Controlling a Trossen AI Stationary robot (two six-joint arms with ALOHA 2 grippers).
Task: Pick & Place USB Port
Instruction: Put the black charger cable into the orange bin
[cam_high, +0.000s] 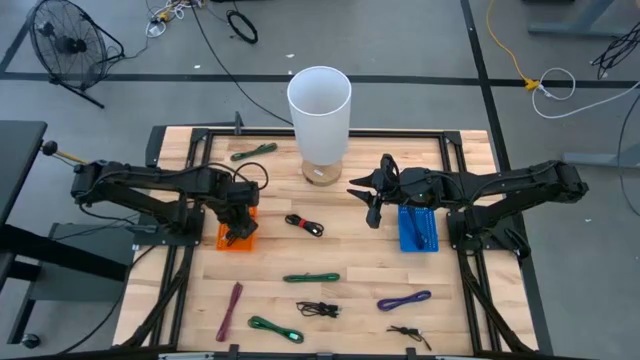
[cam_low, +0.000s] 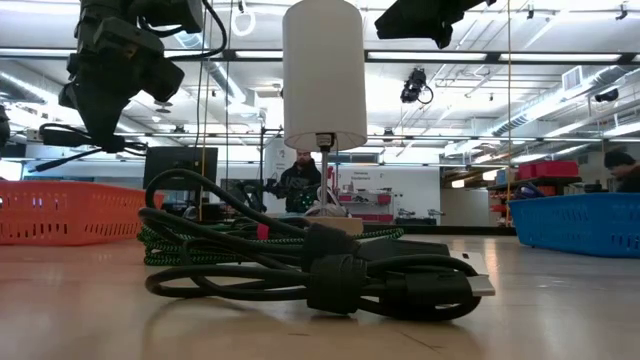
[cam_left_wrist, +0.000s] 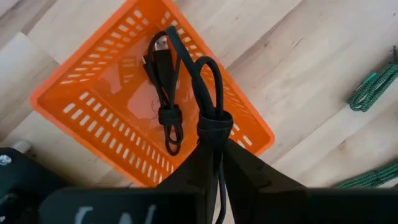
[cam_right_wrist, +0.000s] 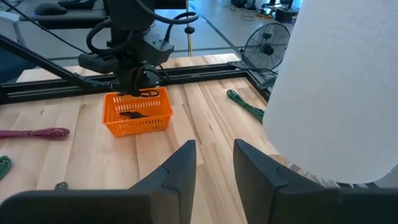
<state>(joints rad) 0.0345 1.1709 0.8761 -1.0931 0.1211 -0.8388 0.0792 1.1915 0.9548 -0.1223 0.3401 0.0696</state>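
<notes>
In the high view the left gripper (cam_high: 238, 226) hangs directly above the orange basket (cam_high: 224, 240); its wrist view shows fingers clenched on a black cable (cam_left_wrist: 208, 99), long axis dangling into the basket, while the right gripper (cam_right_wrist: 213, 163) waits released.

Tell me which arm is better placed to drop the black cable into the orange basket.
The left. Its gripper holds the black cable above the orange basket. The right gripper is empty, beside the blue basket.
</notes>
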